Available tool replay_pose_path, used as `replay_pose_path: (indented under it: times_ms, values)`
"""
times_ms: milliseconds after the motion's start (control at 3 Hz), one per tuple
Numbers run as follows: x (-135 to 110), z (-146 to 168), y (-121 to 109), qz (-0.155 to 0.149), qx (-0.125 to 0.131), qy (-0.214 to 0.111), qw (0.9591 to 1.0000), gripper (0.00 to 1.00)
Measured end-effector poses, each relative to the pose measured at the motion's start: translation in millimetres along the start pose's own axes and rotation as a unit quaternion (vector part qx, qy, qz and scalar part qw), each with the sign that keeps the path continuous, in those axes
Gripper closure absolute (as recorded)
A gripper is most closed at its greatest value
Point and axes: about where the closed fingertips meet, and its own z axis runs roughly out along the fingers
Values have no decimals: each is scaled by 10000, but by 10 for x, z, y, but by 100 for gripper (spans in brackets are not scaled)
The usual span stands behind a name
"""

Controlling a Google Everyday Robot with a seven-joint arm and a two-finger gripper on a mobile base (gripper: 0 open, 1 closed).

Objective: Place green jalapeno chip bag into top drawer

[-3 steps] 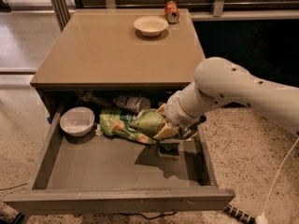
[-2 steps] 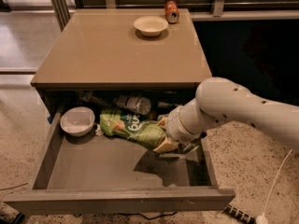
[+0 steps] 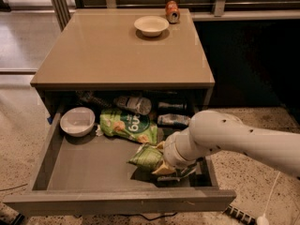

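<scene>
The top drawer (image 3: pixel 117 199) stands pulled open below the tan table. My gripper (image 3: pixel 161 165) reaches in from the right, low over the drawer's front right part. It is shut on the green jalapeno chip bag (image 3: pixel 146 155), a small crumpled light-green bag that sticks out to its left, just above or on the drawer floor. My white arm (image 3: pixel 234 139) hides the drawer's right side.
In the drawer lie a larger flat green bag with white lettering (image 3: pixel 127 125), a white bowl (image 3: pixel 77 121) at the left, and a silvery bottle (image 3: pixel 133 104) and a dark can (image 3: pixel 173 120) at the back. On the table top (image 3: pixel 103 55) stand a white bowl (image 3: pixel 151 26) and a can (image 3: pixel 172 11).
My gripper has moved down and toward the drawer's front with the small green bag, away from the larger green bag.
</scene>
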Motion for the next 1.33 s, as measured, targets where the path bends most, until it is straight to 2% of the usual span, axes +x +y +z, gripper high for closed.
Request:
replay_pose_path:
  times_ms: [667, 1000, 1333]
  values:
    - [111, 198, 129, 53, -147, 43, 9999, 99]
    - [111, 198, 129, 52, -147, 43, 9999, 87]
    - [111, 198, 129, 52, -147, 43, 9999, 69]
